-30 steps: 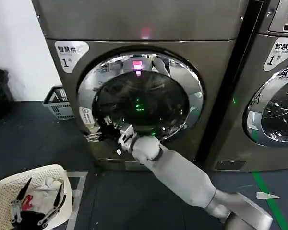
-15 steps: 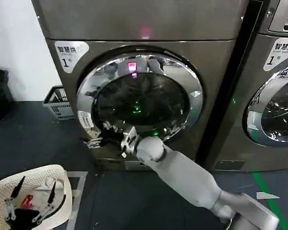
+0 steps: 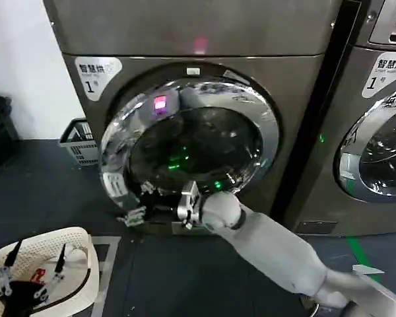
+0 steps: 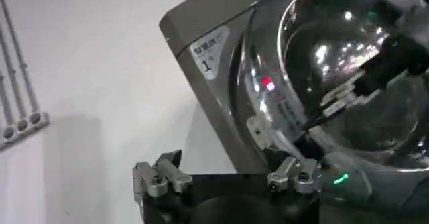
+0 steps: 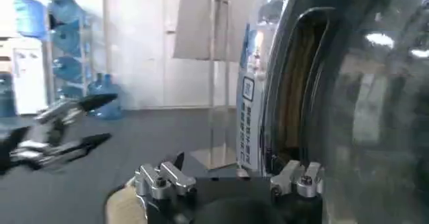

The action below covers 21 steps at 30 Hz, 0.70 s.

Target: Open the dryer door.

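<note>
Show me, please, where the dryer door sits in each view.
Head view: dryer door at centre, chrome-ringed, ajar.
Left wrist view: the shiny dome beside the "1" label.
Right wrist view: close up, edge-on.
Shared landmark: the white sticker on its rim.

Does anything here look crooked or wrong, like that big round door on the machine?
Only the dryer door looks askew: its left edge stands off the dryer, because the right gripper is at that edge, opening it. The left gripper hangs over the white laundry basket. Nothing looks spilled or broken.

Basket (image 3: 79, 142) left of dryer (image 3: 198, 99) — second machine (image 3: 376, 125) right
</note>
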Available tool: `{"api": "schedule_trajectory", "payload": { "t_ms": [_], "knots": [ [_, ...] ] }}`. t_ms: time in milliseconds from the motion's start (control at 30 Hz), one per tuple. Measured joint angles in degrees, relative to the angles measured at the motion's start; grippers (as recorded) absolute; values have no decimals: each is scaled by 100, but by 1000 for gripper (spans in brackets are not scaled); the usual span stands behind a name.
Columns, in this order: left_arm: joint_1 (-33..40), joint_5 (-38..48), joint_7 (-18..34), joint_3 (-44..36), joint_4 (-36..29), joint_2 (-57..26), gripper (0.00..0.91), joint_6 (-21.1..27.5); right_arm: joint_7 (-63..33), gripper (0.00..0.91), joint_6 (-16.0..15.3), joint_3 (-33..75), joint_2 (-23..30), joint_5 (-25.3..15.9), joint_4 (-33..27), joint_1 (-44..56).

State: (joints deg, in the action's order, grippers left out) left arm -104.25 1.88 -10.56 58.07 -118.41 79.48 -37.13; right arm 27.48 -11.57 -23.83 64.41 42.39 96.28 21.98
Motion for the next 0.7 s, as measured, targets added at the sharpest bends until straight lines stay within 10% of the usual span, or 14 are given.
{"api": "schedule_trajectory", "payload": {
  "t_ms": [700],
  "knots": [
    [1214,166,-196,-66,498,-720,907,778,524,907,-65,124,-1550,336,2001,599]
  ]
}}
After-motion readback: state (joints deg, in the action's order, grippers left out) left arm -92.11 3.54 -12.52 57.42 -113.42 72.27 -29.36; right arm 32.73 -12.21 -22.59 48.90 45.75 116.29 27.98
